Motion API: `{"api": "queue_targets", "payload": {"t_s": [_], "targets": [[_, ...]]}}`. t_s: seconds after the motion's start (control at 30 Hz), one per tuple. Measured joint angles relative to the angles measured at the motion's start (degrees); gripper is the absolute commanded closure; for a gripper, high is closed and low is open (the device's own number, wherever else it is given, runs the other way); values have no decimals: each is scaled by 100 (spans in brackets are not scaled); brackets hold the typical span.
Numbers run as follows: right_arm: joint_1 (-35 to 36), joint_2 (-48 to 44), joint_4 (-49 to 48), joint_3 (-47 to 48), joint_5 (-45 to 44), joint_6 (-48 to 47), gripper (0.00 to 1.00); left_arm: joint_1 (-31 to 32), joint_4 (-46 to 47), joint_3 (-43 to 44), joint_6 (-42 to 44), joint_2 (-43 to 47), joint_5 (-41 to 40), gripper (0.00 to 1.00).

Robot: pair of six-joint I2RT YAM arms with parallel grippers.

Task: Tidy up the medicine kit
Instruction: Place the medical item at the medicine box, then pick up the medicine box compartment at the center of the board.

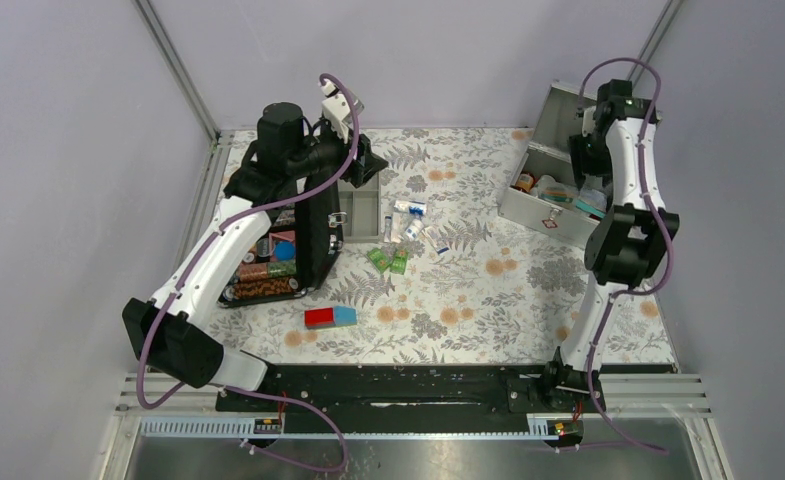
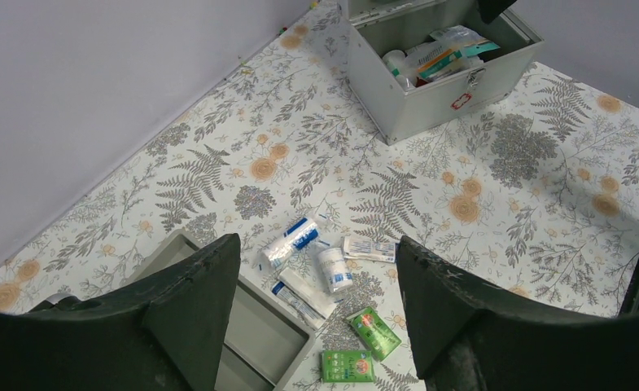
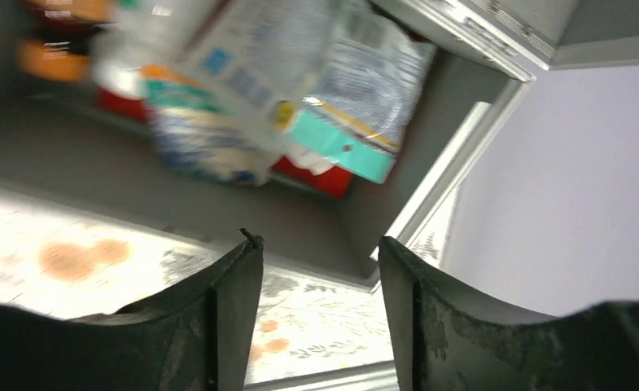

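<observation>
Red-and-blue box [image 1: 330, 317]: lies alone on the tabletop [image 1: 488, 320], nearest the arm bases.
Black case [image 1: 286, 262]: stands open at the left and is packed with colourful items in rows.
Green packets [image 1: 389, 261]: two, side by side, just right of the black case.
Grey tray [image 1: 360, 213]: shallow and open-topped, touching the black case's far right corner.
Tubes and bottle [image 1: 406, 220]: white, loose on the tabletop just right of the grey tray.
Left fingers [image 2: 194, 301]: spread wide, holding nothing, above the grey tray.
Medicine kit [image 1: 543, 218]: far right of the tabletop, lid raised. It holds a white bottle, an orange container, packets and a teal-edged pack.
Right fingers [image 3: 226, 309]: apart, nothing between them, over the medicine kit's right end. The wrist view is blurred.
</observation>
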State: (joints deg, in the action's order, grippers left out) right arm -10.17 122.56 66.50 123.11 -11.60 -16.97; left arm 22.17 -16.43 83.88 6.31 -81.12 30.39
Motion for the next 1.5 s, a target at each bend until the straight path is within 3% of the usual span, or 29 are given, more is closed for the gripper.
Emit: {"api": "queue_targets", "payload": {"t_s": [0.1, 0.2, 0.37, 0.5, 0.6, 0.67, 1.0, 1.23, 1.5], "targets": [[63, -507, 142, 72, 850, -35, 32, 0, 0, 0, -17, 0, 0, 30], [208, -835, 205, 452, 1679, -59, 2, 0, -72, 13, -20, 0, -35, 29], [391, -1519, -627, 492, 3126, 216, 0, 0, -466, 286, 105, 4, -291, 27], [400, -2540, -2719, -1220, 4448, 1515, 0, -2, -295, 103, 177, 247, -704, 25], [483, -2592, -3919, -2050, 5259, 2487, 2, -4, -179, -157, 76, 487, -883, 25], [664, -2371, -4227, -2347, 5547, 2715, 6, -7, -155, -210, -15, 568, -914, 25], [1886, -1255, -3858, -2339, 5622, 2345, 33, -13, -122, -219, -44, 732, -872, 25], [2133, -1097, -3716, -2332, 5029, 2302, 32, -46, -94, -420, -170, 822, -968, 25], [2758, -1086, -3329, -2640, 4594, 1611, 31, -278, -767, -514, 584, 1187, -1047, 24]]}}
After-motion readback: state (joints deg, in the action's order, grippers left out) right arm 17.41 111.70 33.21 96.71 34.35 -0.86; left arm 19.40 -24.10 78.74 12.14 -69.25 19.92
